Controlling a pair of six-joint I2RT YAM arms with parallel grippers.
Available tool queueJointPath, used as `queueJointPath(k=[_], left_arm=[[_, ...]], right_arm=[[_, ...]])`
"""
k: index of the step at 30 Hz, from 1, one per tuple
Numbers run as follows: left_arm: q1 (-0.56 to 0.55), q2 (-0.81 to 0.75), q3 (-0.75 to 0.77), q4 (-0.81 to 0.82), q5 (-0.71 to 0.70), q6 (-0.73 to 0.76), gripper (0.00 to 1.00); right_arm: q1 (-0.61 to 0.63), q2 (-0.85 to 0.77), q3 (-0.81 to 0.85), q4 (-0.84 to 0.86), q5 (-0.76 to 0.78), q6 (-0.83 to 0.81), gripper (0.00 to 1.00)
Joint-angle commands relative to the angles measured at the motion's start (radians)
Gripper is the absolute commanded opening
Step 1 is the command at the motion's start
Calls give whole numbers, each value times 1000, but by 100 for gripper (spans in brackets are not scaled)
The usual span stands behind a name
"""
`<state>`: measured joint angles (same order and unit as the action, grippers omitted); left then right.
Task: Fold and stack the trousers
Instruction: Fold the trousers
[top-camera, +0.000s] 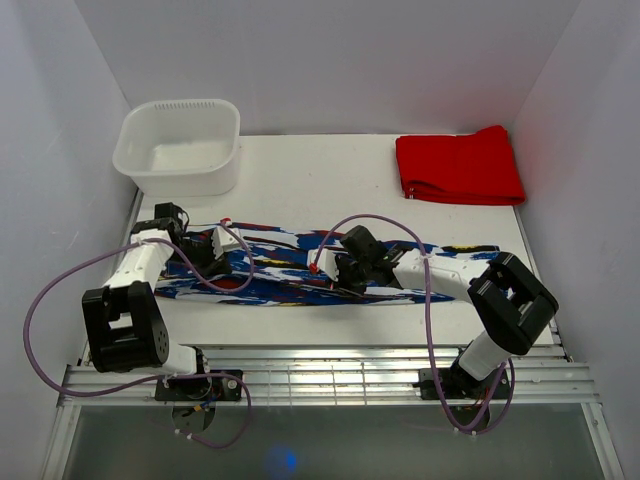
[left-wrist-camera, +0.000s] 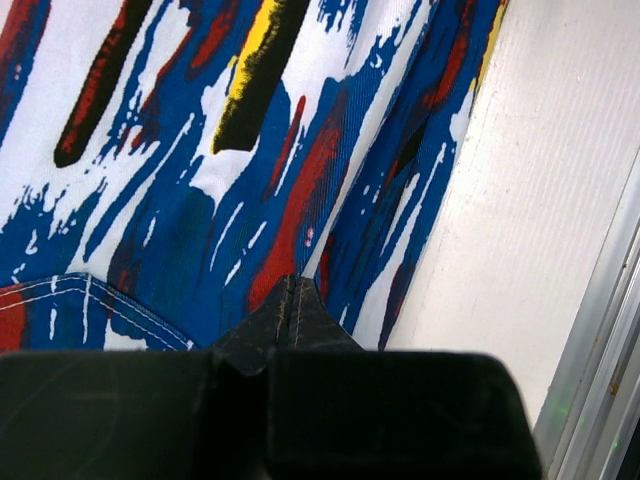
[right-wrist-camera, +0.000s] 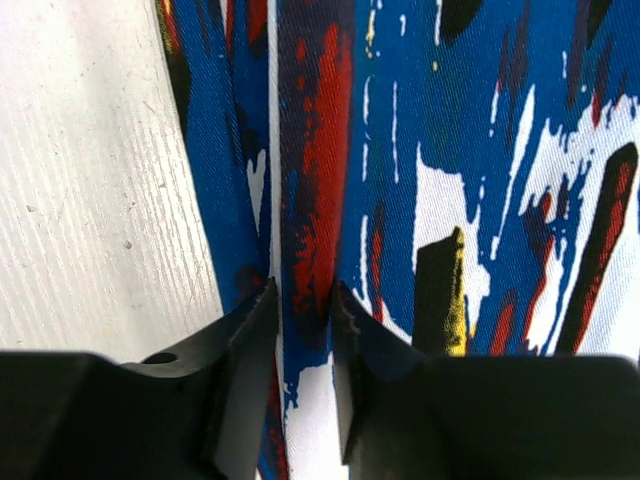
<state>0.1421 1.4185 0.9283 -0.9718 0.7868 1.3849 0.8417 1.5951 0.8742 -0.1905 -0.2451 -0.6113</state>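
Note:
The printed trousers (top-camera: 290, 262) lie flat in a long band across the table's middle. My left gripper (top-camera: 207, 256) is a little above the table at their left end. In the left wrist view its jaws are shut tip to tip (left-wrist-camera: 290, 292) on the trousers (left-wrist-camera: 200, 150), and the creases in the cloth run in to the tips. My right gripper (top-camera: 338, 272) is down on the middle of the band near its front edge. In the right wrist view it (right-wrist-camera: 303, 300) is closing on a narrow raised ridge of the trousers (right-wrist-camera: 480, 130), which fills the gap between the fingers.
A white plastic tub (top-camera: 178, 146) stands at the back left. A folded plain red garment (top-camera: 458, 165) lies at the back right. Bare white table (top-camera: 300, 170) lies behind the trousers, and a metal rail (top-camera: 320, 365) runs along the front edge. Purple cables loop from both arms.

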Motion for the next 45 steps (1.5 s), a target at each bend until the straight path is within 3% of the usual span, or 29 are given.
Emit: queueJointPath(k=[1,3,4,19,24,26,28,30,31,33,34,35,37,38,41,44,45], left_arm=[[17,-3,49,-11,66,-4,0],[17,0,53,-21,66,11,0],[17,-3,49,-25,65,17,0],[62,-164,-25,-269,-4,229,0],[60,-112,-173,-170,-96,243,0],[60,-58,-206,-118,-138,195,4],[62,34,-203,-78,-161,146,19],[60,72,-186,-70,-172,100,33],[63,73,-175,-74,-164,88,38],[74,42,-140,-125,-127,106,42],[77,-2,-119,-142,-118,114,45],[82,-27,-105,-156,-112,117,46],[90,-73,-73,-191,-97,94,47],[91,-111,-30,-196,-89,68,49],[99,-139,64,-157,-54,-111,56],[97,-109,115,0,-28,-426,90],[97,-51,154,48,-17,-488,91]], right_arm=[[7,3,5,19,26,-8,32],[8,2,5,19,33,-11,21],[8,-4,3,19,41,-13,9],[7,-178,-53,-86,1,-57,8],[8,-72,-100,-58,20,-65,8],[8,-23,-92,-35,41,-71,8],[7,21,-63,-36,59,-71,8],[7,35,-35,-61,61,-73,13],[7,32,-29,-75,55,-76,27],[7,13,-24,-108,46,-76,46],[7,-21,-24,-125,34,-76,64],[2,-44,-24,-141,29,-70,72],[-10,-125,-23,-193,-8,-65,98],[-32,-153,-23,-211,-22,-64,93],[-108,-251,-12,-256,-95,-54,90],[-203,-244,29,-262,-140,-28,91],[-223,-195,45,-259,-146,-9,97]])
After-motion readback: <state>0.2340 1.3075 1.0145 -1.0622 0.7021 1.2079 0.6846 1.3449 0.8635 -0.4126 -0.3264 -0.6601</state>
